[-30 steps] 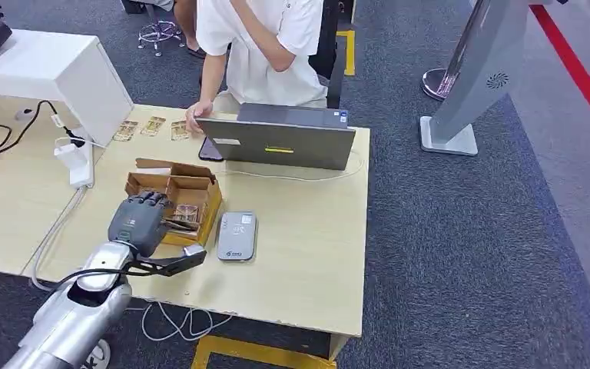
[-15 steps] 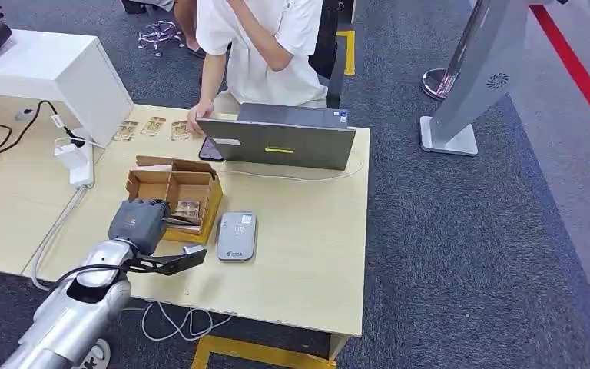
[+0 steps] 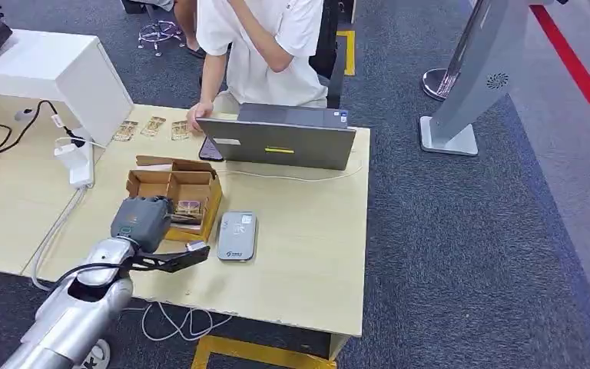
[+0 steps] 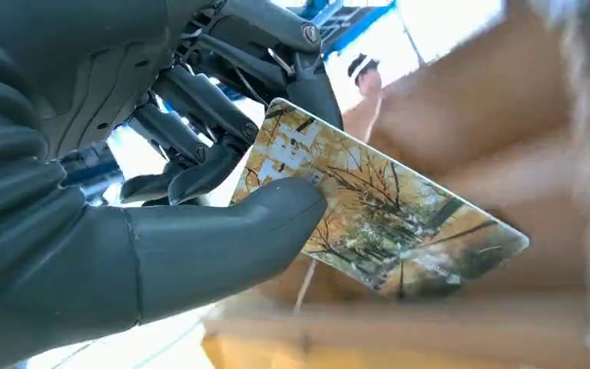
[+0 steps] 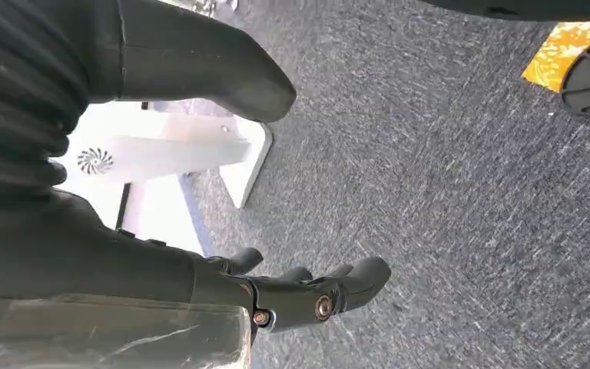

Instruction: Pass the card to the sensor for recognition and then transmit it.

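One card with a yellow autumn-tree print (image 4: 376, 223) sat pinched between the thick thumb and dark fingers (image 4: 307, 84) of my robot's left hand (image 3: 141, 221), which I saw poised over the near edge of the open brown cardboard box (image 3: 175, 194) on the pale wooden table (image 3: 307, 238). The flat grey card sensor (image 3: 236, 235) lay just beside the box, apart from the hand. Behind it, a person in a white shirt (image 3: 265, 46) leaned over a grey laptop (image 3: 280, 138). My right hand (image 5: 223, 277) hung above blue-grey carpet (image 5: 445, 169), fingers loosely apart and holding nothing.
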`<state>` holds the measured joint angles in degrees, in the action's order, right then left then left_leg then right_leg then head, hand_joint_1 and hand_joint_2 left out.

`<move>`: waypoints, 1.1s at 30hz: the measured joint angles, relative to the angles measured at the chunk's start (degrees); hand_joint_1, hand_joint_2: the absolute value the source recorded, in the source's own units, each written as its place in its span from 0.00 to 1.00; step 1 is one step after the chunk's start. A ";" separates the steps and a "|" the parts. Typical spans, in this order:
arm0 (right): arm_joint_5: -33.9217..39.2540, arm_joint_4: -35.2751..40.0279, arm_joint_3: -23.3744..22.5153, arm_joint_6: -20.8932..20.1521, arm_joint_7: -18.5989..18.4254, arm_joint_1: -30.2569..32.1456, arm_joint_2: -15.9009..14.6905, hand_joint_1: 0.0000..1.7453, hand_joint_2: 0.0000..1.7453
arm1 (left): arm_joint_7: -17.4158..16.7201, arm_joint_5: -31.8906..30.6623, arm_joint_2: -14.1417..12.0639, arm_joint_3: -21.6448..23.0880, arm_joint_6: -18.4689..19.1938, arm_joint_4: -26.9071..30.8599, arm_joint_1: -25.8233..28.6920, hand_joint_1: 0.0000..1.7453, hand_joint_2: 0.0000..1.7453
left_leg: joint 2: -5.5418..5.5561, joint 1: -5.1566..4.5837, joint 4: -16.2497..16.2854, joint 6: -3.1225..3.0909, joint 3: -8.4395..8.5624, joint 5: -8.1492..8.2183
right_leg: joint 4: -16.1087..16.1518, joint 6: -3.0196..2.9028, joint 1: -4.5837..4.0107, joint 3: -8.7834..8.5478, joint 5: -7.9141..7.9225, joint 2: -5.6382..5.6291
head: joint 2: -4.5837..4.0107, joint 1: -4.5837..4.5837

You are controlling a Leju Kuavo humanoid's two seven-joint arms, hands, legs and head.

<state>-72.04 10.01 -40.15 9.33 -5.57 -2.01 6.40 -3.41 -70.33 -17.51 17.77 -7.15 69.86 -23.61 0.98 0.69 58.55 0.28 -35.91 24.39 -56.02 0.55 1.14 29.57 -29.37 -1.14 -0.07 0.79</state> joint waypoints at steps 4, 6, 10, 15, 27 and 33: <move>0.61 0.00 -0.98 0.00 0.02 0.00 0.04 0.00 1.00 | 0.94 3.50 -0.10 1.13 1.78 9.22 0.02 1.00 1.00 | 0.00 0.00 0.01 0.00 0.00 0.00 | 0.00 0.00 0.00 0.00 0.00 0.00 | 0.00 0.00; 0.72 0.00 -1.44 0.00 0.02 0.02 0.07 0.00 1.00 | 1.03 5.42 -0.48 2.08 2.87 14.23 -0.56 1.00 1.00 | 0.01 0.00 0.01 0.00 -0.01 0.00 | 0.01 0.00 0.00 0.01 0.00 0.00 | 0.00 0.00; 0.63 0.00 -2.18 0.00 0.26 0.01 0.13 0.00 1.00 | 0.42 10.00 -1.94 3.41 5.31 23.36 -3.96 1.00 1.00 | -0.01 0.01 0.01 0.00 0.00 0.00 | 0.00 0.00 -0.01 -0.02 0.01 -0.01 | 0.00 0.00; 0.20 0.00 -2.65 0.00 0.55 0.02 0.13 0.00 1.00 | 0.20 12.02 -3.28 3.43 6.29 27.75 -8.51 1.00 1.00 | -0.01 0.03 0.01 0.00 0.02 0.00 | -0.01 -0.01 -0.03 0.00 0.01 0.00 | 0.00 0.05; -4.83 0.02 -1.86 0.00 2.79 -0.43 0.07 0.00 1.00 | -0.75 -0.23 -2.95 4.81 -2.72 14.10 -24.26 1.00 1.00 | -0.02 0.03 0.01 0.02 0.00 -0.10 | 0.00 -0.02 -0.02 0.06 0.08 0.00 | 0.00 0.00; -5.47 0.07 -0.94 0.00 3.37 -0.76 -0.15 0.00 1.00 | 1.14 -3.63 -0.15 5.44 -9.66 -9.66 -34.82 1.00 1.00 | -0.12 0.03 0.01 0.06 0.01 -0.17 | -0.05 -0.07 -0.01 0.00 0.19 -0.15 | 0.00 0.02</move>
<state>-77.50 10.08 -41.09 9.33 -2.21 -2.77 6.25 -2.27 -73.97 -17.66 23.21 -16.81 60.20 -58.43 0.86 0.72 58.56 0.34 -35.90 24.22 -56.07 0.49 1.12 29.57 -29.17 -1.29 -0.07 0.81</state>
